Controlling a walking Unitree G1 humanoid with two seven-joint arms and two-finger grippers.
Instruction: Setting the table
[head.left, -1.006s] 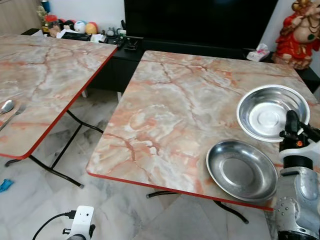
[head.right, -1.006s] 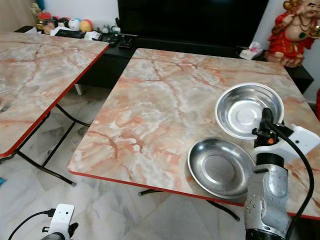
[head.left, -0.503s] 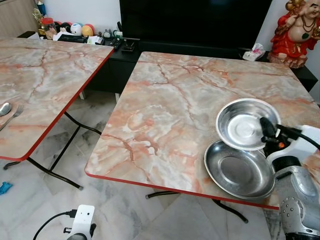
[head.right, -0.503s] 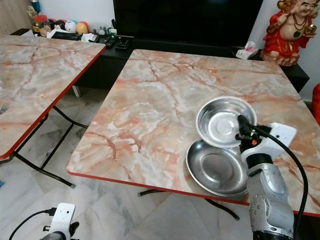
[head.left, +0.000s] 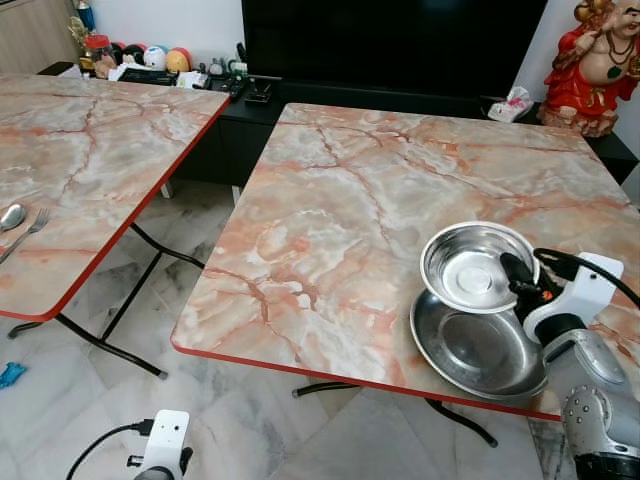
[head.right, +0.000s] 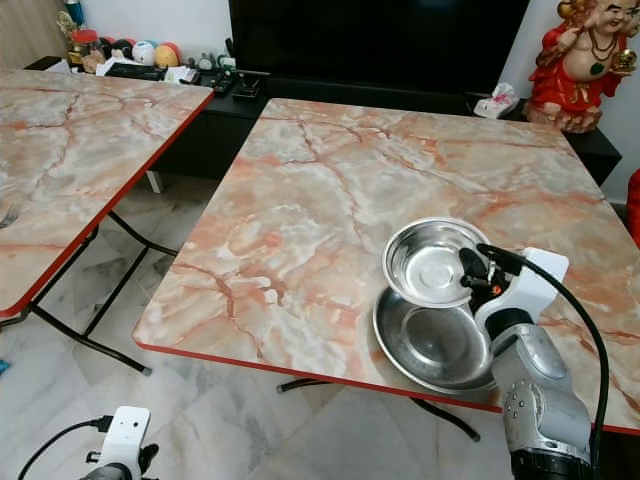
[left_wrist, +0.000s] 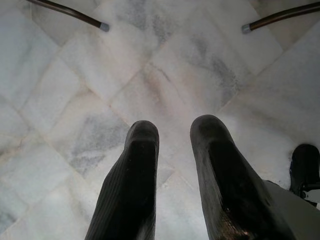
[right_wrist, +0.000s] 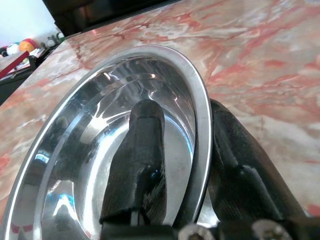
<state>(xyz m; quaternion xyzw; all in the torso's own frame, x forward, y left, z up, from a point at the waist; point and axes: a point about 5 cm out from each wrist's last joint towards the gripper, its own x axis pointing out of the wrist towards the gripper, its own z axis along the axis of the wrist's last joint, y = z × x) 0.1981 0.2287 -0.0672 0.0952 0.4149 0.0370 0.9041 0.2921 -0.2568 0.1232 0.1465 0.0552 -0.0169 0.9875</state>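
Observation:
A small steel bowl (head.left: 468, 266) hangs tilted over the far rim of a larger steel plate (head.left: 470, 352). The plate lies at the near right corner of the marble table (head.left: 340, 200). My right gripper (head.left: 516, 274) is shut on the bowl's right rim. In the right wrist view one finger (right_wrist: 140, 150) lies inside the bowl (right_wrist: 75, 165) and the other (right_wrist: 235, 160) outside it. My left gripper (left_wrist: 172, 127) hangs idle low over the floor, its fingers apart with nothing between them.
A second marble table (head.left: 90, 140) stands to the left, with a spoon (head.left: 10, 215) and a fork (head.left: 30, 228) on it. A gap of tiled floor (head.left: 190, 250) separates the tables. Behind are a black TV unit (head.left: 400, 95), a red statue (head.left: 598, 62) and a tissue pack (head.left: 514, 103).
The small bowl was held higher over the table beyond the plate. My right gripper has lowered it by the rim and carried it left and nearer, over the plate's far edge.

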